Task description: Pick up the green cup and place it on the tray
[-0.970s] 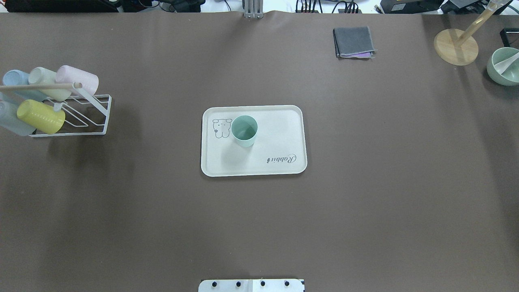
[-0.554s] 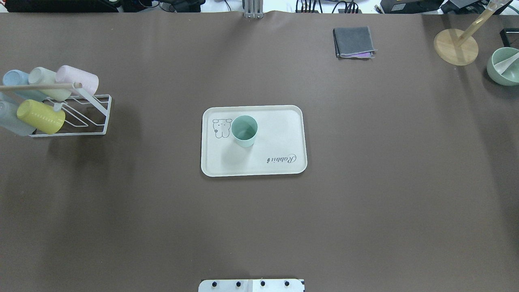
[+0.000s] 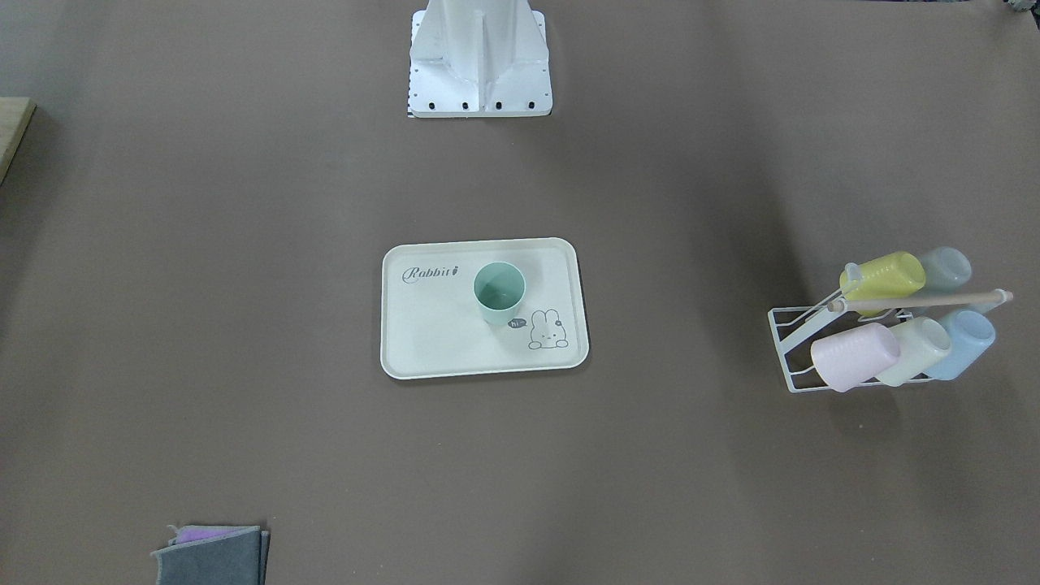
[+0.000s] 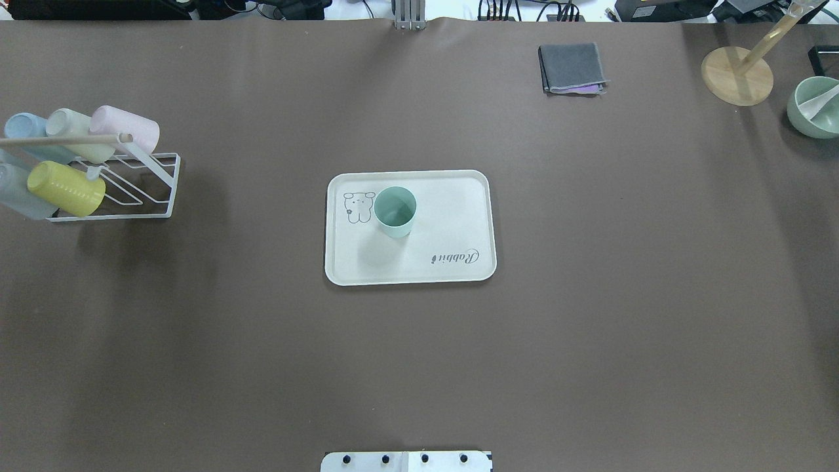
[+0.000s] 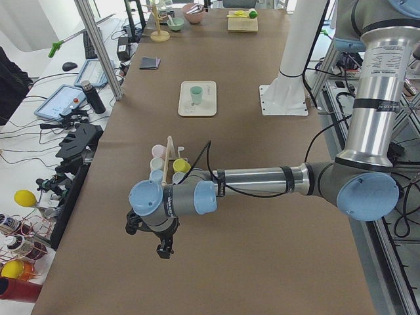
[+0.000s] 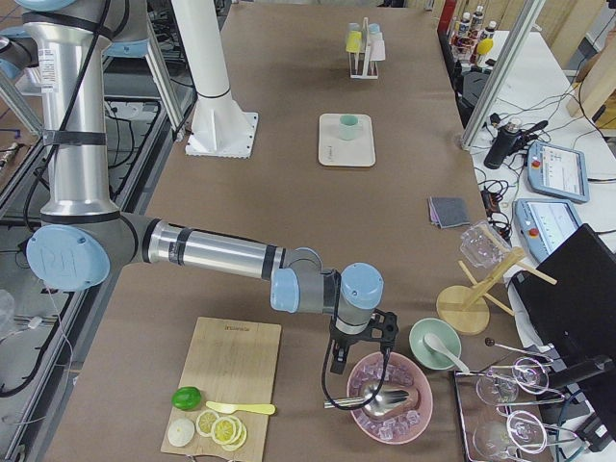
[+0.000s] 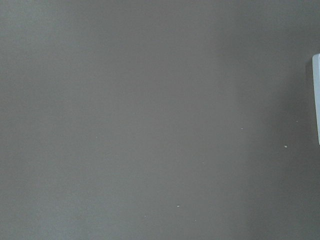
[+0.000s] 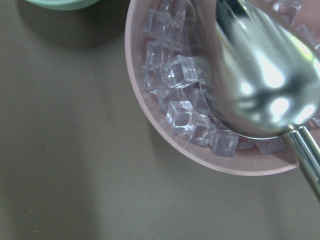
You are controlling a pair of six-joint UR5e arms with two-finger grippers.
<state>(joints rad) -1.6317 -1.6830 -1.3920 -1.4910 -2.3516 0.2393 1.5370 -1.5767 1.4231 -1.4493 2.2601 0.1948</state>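
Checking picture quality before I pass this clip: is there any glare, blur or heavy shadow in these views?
Right wrist view: strong glare on the spoon, which looks soft this close; the ice cubes in the pink bowl are crisper. Left wrist view: almost nothing but bare, evenly lit table. Overhead view: sharp, with soft shadows on the tray beside the green cup, on the table below the rack and down the right side.

The tabletop (image 4: pixel 590 295) wears a matt brown, paper-like covering. The tray (image 4: pixel 452 210) looks like smooth cream plastic with a dull sheen, and the green cup (image 4: pixel 395 211) is matt plastic. The rack (image 4: pixel 157 190) is white-coated wire carrying a bare wooden rod (image 4: pixel 59 139). The folded cloth (image 4: pixel 570 65) is soft grey fabric. The pink bowl (image 8: pixel 240 165) is smooth, its ice cubes (image 8: pixel 180 70) clear and glossy, the spoon (image 8: pixel 260 75) mirror-polished metal. The cutting board (image 6: pixel 226 371) is pale wood.
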